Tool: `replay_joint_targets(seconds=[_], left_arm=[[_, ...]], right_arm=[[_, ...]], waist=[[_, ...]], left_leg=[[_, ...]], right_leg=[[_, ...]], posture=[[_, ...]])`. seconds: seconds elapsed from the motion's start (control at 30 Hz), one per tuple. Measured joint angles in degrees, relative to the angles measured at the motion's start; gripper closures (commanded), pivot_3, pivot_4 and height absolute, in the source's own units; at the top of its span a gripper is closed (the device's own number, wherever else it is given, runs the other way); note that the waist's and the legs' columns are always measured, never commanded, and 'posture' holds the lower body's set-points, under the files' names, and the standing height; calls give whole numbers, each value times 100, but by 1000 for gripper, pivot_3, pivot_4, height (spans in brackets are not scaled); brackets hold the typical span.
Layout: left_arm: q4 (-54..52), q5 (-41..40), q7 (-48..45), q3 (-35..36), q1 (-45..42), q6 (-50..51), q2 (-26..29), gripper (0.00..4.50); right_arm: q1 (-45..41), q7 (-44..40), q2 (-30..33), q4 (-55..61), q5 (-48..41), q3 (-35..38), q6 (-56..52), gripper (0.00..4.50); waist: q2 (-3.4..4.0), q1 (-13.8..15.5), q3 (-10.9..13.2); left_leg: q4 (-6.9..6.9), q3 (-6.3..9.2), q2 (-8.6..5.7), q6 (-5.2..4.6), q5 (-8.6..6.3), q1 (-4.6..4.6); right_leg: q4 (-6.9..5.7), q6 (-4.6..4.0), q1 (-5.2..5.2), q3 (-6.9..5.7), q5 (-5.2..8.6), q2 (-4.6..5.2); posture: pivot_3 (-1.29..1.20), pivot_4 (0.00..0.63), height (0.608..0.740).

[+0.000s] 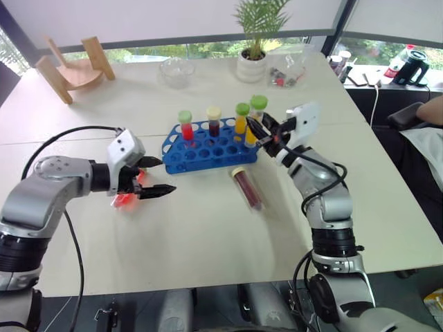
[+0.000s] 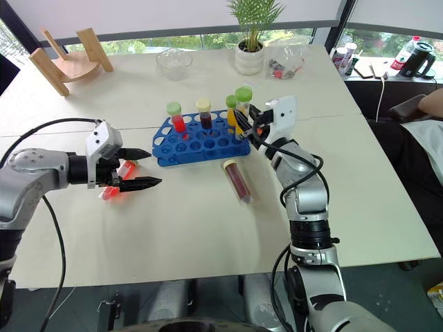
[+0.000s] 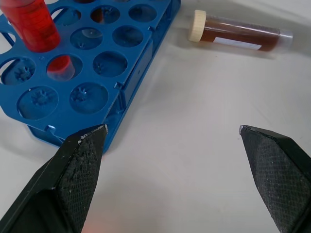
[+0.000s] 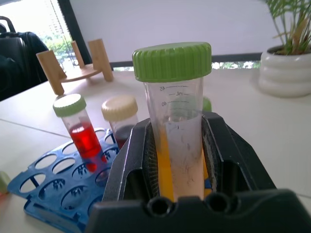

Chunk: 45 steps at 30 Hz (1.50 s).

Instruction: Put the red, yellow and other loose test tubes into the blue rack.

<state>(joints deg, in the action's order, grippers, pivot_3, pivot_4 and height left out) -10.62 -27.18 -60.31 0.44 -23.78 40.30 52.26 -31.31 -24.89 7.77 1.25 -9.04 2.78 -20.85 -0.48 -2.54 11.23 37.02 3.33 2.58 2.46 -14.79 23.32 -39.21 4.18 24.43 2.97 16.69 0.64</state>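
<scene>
Right gripper (image 4: 177,160) pinches a green-capped tube (image 4: 176,116) marked "45", "mL", "40"; left gripper (image 1: 156,177) spread wide.

The only print I can read is on the green-capped tube (image 4: 175,121) clamped in my right pincer (image 4: 177,145): a graduated scale on its clear wall just under the cap, with "45", "mL" and "40" beside the tick marks (lower marks are too faint). The brown tube (image 3: 240,35) lying beyond my left pincer (image 3: 170,141) carries a white label, unreadable.

Glossy blue plastic rack (image 3: 121,73), textured black pads (image 3: 80,165), seemingly matt table (image 1: 208,228)
</scene>
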Motion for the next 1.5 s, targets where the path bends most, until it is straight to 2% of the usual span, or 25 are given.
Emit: replay_joint_targets(seconds=[0.37, 0.77, 0.83, 0.87, 1.0, 1.03, 1.13, 1.23, 1.37, 1.5], left_arm=[[11, 92, 77, -7, 168, -64, -16, 0], [4, 250, 179, -150, 170, -130, -228, 0], [51, 286, 177, -151, 170, -167, -235, 0], [65, 292, 177, -151, 171, -184, -235, 0], [94, 302, 180, -187, 171, -229, -316, 0], [94, 302, 180, -193, 171, -231, -340, 0], [94, 322, 181, -193, 171, -242, -352, 0], [82, 349, 174, -192, 169, -248, -348, 0], [43, 352, 122, -171, 168, -243, -183, 0], [-44, 422, 73, -192, 149, -328, -139, 0]], right_arm=[[-22, 6, 17, -204, -125, -100, 150, 3661], [-1, 30, 63, -874, 97, -355, 873, 3661], [97, 22, 50, -714, 75, -387, 805, 2625], [163, 22, 35, -617, 55, -408, 755, 2334], [329, 39, -109, -218, -31, -614, 567, 262], [341, 41, -133, -143, -45, -653, 508, 96], [389, 48, -24, 172, -93, -681, 138, 96], [375, -46, 412, 749, -251, -664, -651, 96], [78, -712, 2074, 1711, -776, -475, -2639, 96], [-485, -1296, 3179, 2119, -1383, -706, -4508, 96]], waist=[[-2, 1, -1], [-2, -1, -1], [-2, 0, -1], [-2, 0, -1], [-2, -4, -1], [-2, -1, -1], [-2, 16, -1], [0, 25, 0], [-1, 40, -1], [-1, -8, 0]], left_leg=[[2, 1, 0, 0, 0, -1], [3, 0, 0, 0, 0, -1], [2, 1, 1, 0, 0, -1], [1, 1, 1, 0, 0, -1], [1, 1, 2, 0, 0, -1], [2, 1, 1, 0, 0, -1], [4, 1, -1, 0, 0, 1], [4, 1, -2, 0, 0, 2], [7, 4, -3, -2, -1, 2], [3, 4, 3, -13, -7, -3]], right_leg=[[-2, 0, -1, 0, 0, 1], [-3, 1, -1, 0, 0, 1], [-3, 1, -1, 0, 0, 0], [-2, 0, -1, 0, 0, 0], [-4, 0, 0, 0, 0, 0], [-4, 0, 0, 0, 0, 0], [-3, 1, 0, 0, 0, 3], [-3, 1, 0, 0, 0, 4], [-1, 0, -1, -1, 0, 4], [-1, -3, -2, 0, 2, -6]], posture=[[0, 150, 740], [0, 150, 740], [0, 150, 740], [0, 150, 740], [0, 150, 740], [0, 150, 740], [0, 150, 740], [0, 150, 740], [0, 150, 740], [0, 150, 740]])
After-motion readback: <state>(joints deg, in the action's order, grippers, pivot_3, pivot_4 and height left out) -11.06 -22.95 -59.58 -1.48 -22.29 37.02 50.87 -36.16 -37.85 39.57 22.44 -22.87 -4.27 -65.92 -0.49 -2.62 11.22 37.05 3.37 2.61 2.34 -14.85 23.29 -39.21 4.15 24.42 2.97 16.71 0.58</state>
